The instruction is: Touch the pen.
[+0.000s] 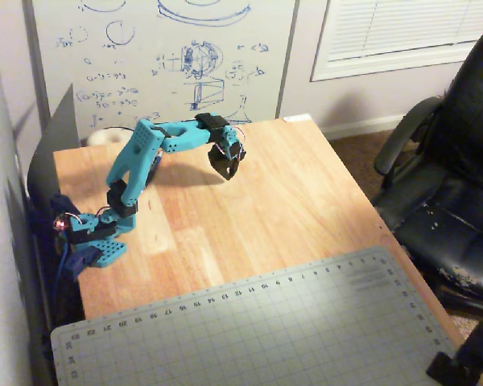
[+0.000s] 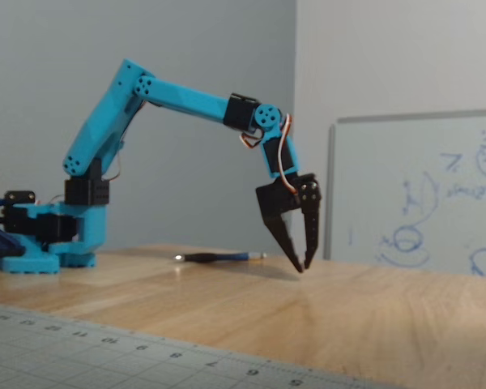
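The turquoise plastic arm with black joints (image 2: 130,105) stands on its base at one edge of the pale wooden table (image 1: 290,209) and reaches out over the bare wood, its forearm bent downward at the wrist. The black two-finger gripper (image 2: 302,264) hangs with its pointed tips aimed at the tabletop; in the low fixed view the tips sit just above the wood, close together with only a narrow gap showing between them, and nothing is held between them. In the high fixed view the gripper (image 1: 226,173) is seen over the middle of the far half of the table.

The thin dark pen with a bluish tip (image 2: 219,257) lies flat on the table. In the low fixed view its long axis runs left to right, with the bluish end pointing right toward the gripper and the dark end toward the arm's base. It lies between the base and the gripper tips, near the tips but apart from them. In the high fixed view the pen cannot be made out.

A grey gridded cutting mat (image 1: 258,330) covers the near part of the table, well apart from the pen.
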